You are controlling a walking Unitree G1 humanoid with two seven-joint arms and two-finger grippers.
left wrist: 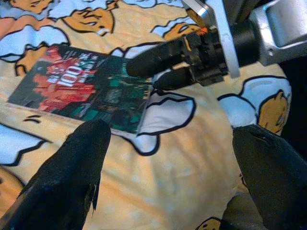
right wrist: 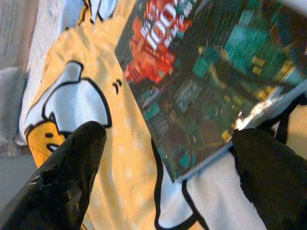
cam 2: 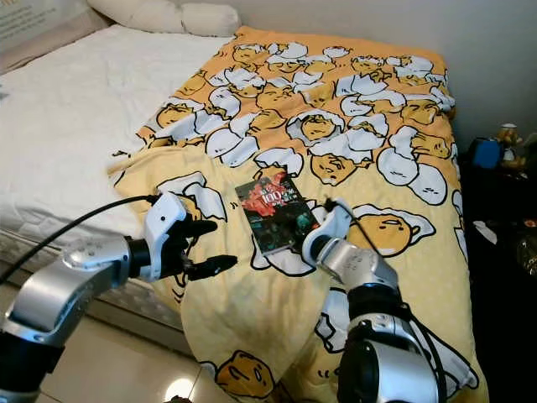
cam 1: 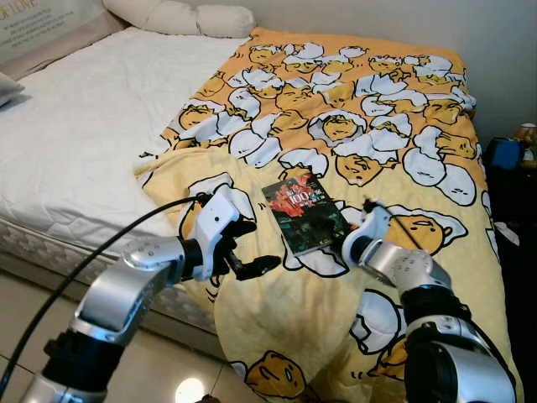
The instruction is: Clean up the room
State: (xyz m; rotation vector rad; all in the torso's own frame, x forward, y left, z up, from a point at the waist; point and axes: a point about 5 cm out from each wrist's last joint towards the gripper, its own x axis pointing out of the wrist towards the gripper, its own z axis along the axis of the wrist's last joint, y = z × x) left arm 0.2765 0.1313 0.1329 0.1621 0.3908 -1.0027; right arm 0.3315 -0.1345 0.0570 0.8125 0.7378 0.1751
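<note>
while i reach: right gripper open at book corner, gripping nothing
left gripper: open, empty
advice: slide a finger under

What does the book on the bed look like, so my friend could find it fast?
Look at the bed's yellow blanket covered in cartoon egg pictures. Near its front edge, between the left gripper and right gripper, lies a thin book. It is the only dark thing there, with a red-and-green cover reading "100".
</note>
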